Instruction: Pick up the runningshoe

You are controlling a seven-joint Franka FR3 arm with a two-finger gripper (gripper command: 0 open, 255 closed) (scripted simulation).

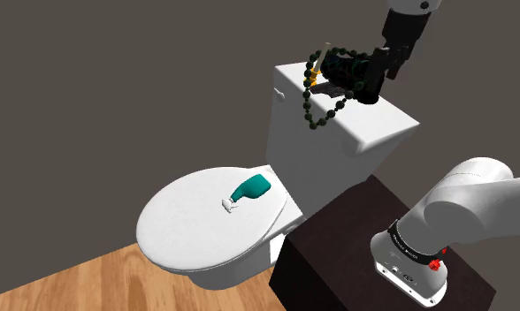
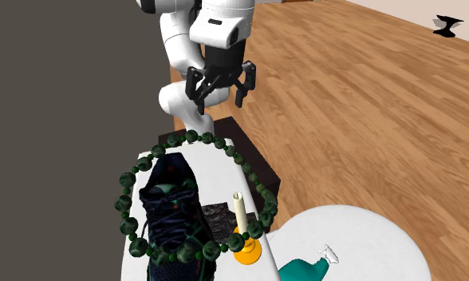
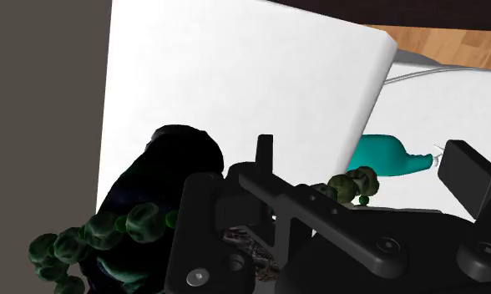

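**Fig. Approach phase, pre-grasp (nothing held).** My gripper [image 2: 222,97] hangs in the air above the toilet tank [image 2: 217,176], toward the end nearest my stand. Its fingers [image 2: 199,94] are spread wide w/ nothing between them, and I see no contact w/ any object.

**Target.** The running shoe [image 2: 171,209] is dark navy w/ teal inside and lies on the tank top, along the wall side. In the wrist view its dark bulk [image 3: 164,167] sits just ahead of my fingers and off to one side, not between them.

**Clutter.**
- A loop of dark green beads [image 2: 128,209] rings the shoe. It appears to cross over the shoe's end in the 2nd exterior view's foreground.
- A white candle [image 2: 240,209] stands in an orange holder [image 2: 246,252] just beside the shoe.
- A small dark patch [image 2: 217,219] lies between shoe and candle; I can't tell what it is.
- A teal bottle [image 1: 252,188] rests on the closed toilet lid [image 1: 187,230], well apart from the shoe.

**Step in hand (my est.).** Lining up over the shoe; descent not yet begun.

**Next move calls for:**
- Shift sideways till the shoe sits centred between my fingers.
- Keep them spread and turn the wrist so they straddle the shoe across its narrow width.
- Go straight down, close, then lift.

**Watch.** The beads may snag or ride up w/ the shoe, and the candle is close enough to be tipped by the outer finger.
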